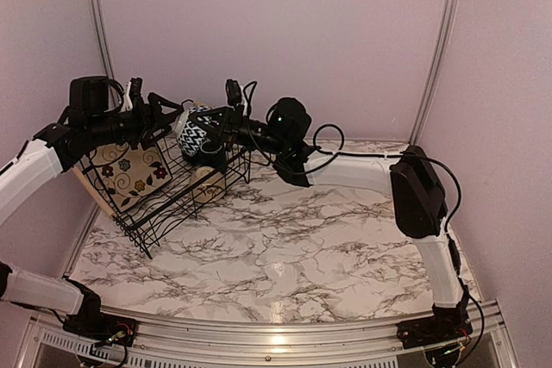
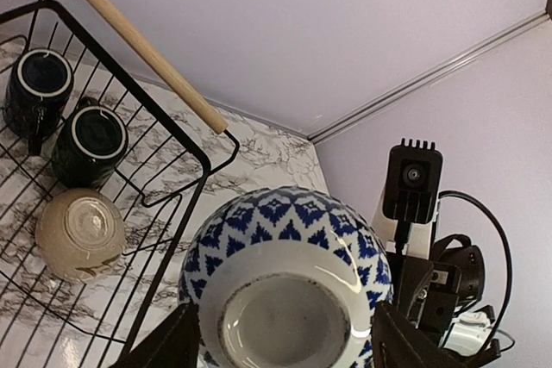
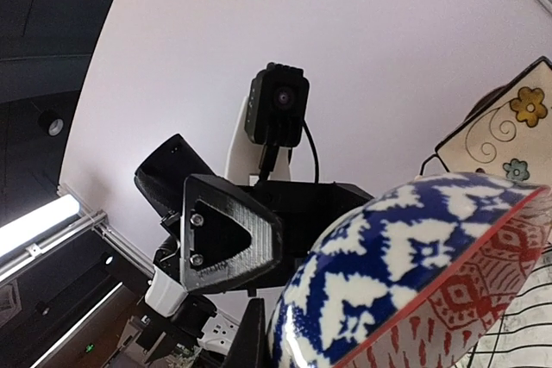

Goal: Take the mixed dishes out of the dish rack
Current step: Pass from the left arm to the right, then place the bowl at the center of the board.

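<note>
Blue-and-white bowl (image 2: 289,282) hangs by the dish rack (image 2: 151,56), straddled by the left gripper (image 2: 289,346); I cannot tell whether it grips. Right gripper (image 1: 222,131) is clamped shut, apparently on the rim. Unloading looks barely begun: square flowered plate (image 1: 129,174), two dark mugs (image 2: 34,84) (image 2: 90,140) and beige bowl (image 2: 79,234) sit inside.

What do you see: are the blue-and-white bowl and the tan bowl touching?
Apart. The left wrist view shows rack wire and table between the blue-and-white bowl and the tan bowl.
</note>
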`<state>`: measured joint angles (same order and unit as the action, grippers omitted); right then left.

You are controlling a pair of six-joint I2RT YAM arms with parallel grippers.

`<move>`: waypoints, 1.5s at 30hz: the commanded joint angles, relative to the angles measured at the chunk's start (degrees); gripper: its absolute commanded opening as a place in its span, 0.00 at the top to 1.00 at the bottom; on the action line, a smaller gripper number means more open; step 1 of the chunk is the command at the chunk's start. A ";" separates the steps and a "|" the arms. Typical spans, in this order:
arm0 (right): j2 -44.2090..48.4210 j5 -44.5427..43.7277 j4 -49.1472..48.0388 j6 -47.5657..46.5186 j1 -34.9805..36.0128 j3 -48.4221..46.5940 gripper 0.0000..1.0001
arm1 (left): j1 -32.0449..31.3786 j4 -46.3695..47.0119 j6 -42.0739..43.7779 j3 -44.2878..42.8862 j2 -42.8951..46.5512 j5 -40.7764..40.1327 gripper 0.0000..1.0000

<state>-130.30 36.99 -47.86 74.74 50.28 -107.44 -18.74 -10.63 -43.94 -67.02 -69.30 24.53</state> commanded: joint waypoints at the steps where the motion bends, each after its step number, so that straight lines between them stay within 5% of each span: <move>1: 8.08 0.77 1.30 -6.57 0.30 1.45 1.00 | 0.33 -5.47 5.12 -3.65 3.04 -2.21 0.13; 4: 14.18 0.51 8.34 -14.41 0.00 6.57 1.00 | 0.37 -12.18 10.07 -9.08 2.95 -5.57 0.01; 8: 24.55 -2.74 22.18 -28.60 -1.02 16.59 1.00 | 0.37 -17.61 14.53 -16.42 2.30 -11.85 0.01; 14: 40.79 -31.60 56.25 -50.99 -2.83 29.15 1.00 | 0.37 -13.43 16.96 -19.63 0.50 -18.11 0.01; 24: 48.63 -65.65 89.78 -51.62 -5.33 38.38 1.00 | 0.37 -9.16 24.67 -20.46 -5.06 -28.47 0.01; 36: 37.83 -53.22 100.49 -53.21 -33.46 36.33 1.00 | 1.73 -1.82 28.73 -5.41 -0.79 -35.63 0.01; 45: 27.53 -50.89 98.13 -59.97 -41.24 33.07 1.00 | 2.82 0.87 29.07 -2.47 2.10 -33.50 0.01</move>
<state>-101.01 -14.81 50.74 19.03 10.50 -70.78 -16.49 -13.02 -15.99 -70.72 -69.41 -9.91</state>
